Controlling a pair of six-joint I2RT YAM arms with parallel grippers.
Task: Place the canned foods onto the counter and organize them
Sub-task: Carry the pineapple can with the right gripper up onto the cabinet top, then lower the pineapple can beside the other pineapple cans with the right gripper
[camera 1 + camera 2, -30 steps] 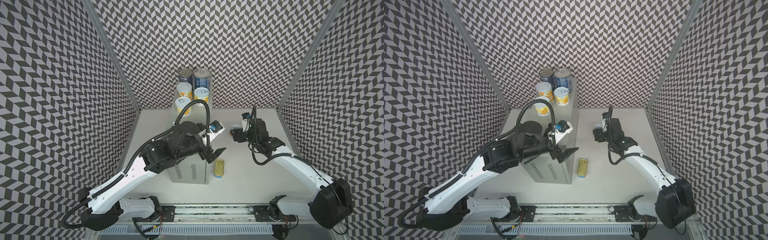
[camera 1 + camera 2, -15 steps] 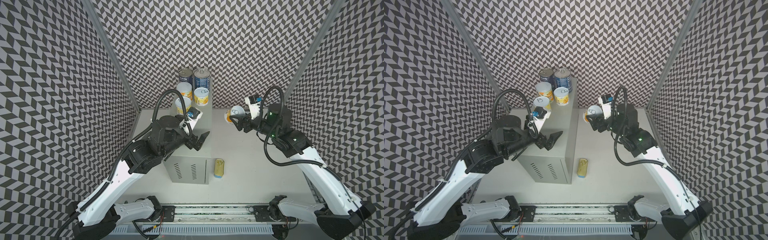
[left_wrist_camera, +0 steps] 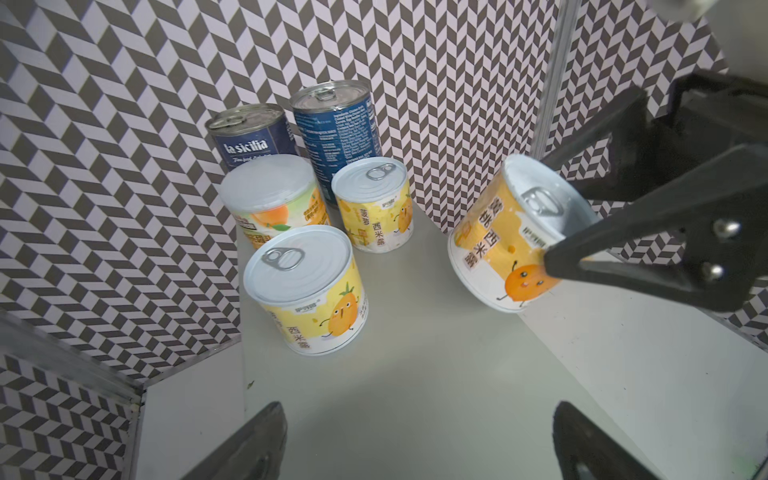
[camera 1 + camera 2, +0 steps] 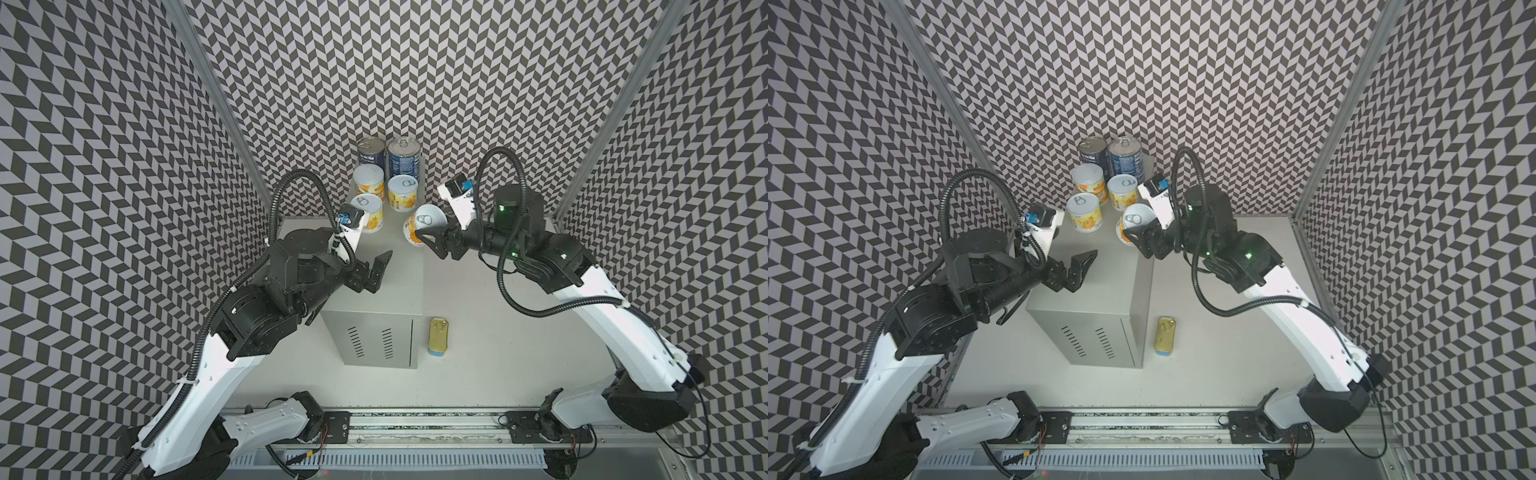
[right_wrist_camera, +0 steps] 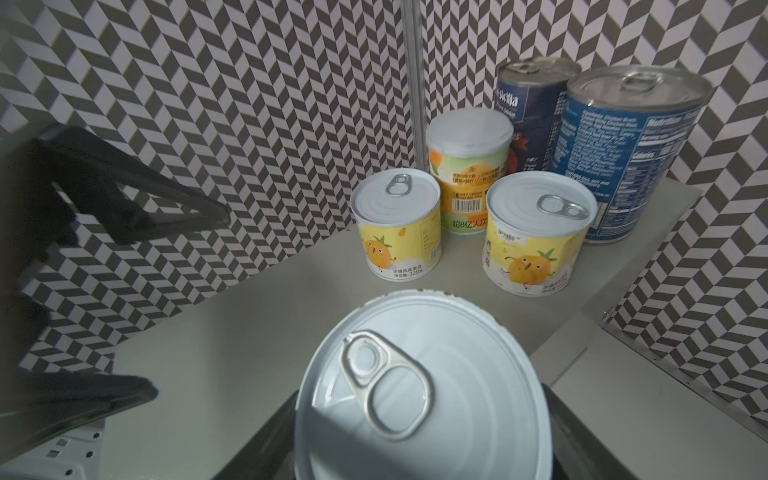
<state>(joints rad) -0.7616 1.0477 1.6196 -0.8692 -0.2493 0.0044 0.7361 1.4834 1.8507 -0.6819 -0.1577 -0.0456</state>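
The counter (image 4: 399,282) is a grey cabinet. At its back stand two blue cans (image 4: 371,153) (image 4: 404,156) and three yellow fruit cans (image 4: 368,180) (image 4: 402,193) (image 4: 368,212). My right gripper (image 4: 430,233) is shut on another yellow fruit can (image 4: 424,224), which hangs tilted over the counter's right edge; its white lid (image 5: 419,395) fills the right wrist view. My left gripper (image 4: 376,270) stands open and empty above the middle of the counter top (image 3: 415,353). The gold-topped SPAM tin (image 4: 438,336) lies on the tabletop beside the counter's front right corner.
Patterned walls close in the back and both sides. The white tabletop (image 4: 498,332) stretches to the right of the counter. The arms' base rail (image 4: 415,432) runs along the front. My two grippers face each other across the counter top.
My right arm rose from the tabletop with the fruit can and carried it left to the counter's right edge. My left gripper moved back along the counter top, still open.
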